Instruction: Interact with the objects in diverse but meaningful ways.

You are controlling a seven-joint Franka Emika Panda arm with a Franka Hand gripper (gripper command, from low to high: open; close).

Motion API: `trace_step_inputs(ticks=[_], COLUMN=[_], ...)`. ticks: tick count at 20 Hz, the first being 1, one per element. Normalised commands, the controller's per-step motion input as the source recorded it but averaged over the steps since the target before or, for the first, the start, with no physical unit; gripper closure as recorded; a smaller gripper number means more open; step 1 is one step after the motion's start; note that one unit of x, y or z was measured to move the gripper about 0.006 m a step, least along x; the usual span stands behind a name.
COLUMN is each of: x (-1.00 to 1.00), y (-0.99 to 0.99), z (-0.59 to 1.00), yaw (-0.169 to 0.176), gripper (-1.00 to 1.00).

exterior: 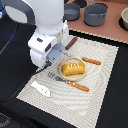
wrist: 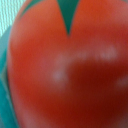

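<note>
A red tomato [wrist: 70,75] with a green calyx fills the wrist view, blurred and very close to the camera. It is hidden behind the arm in the exterior view. My gripper [exterior: 48,61] hangs low over the mat's left part, and its fingers do not show clearly in either view. A yellow ridged bread loaf [exterior: 73,68] lies on a small tan plate [exterior: 64,74] just to the exterior view's right of the gripper. The white fish-like piece [exterior: 41,89] lies near the mat's front left corner. A dark sausage stick [exterior: 71,43] lies behind the gripper.
An orange-handled fork [exterior: 78,86] lies in front of the plate, and another orange-handled utensil [exterior: 91,61] to the plate's right. Two grey pots [exterior: 95,14] [exterior: 71,11] stand at the back. A striped mat [exterior: 102,87] covers the dark table.
</note>
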Motion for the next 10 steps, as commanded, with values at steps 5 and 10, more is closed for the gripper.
trace_step_inputs(ticks=[5, 10], x=[-0.11, -0.12], y=[0.0, 0.0], z=[-0.32, -0.31], yaw=[0.032, 0.03], gripper=[1.0, 1.0])
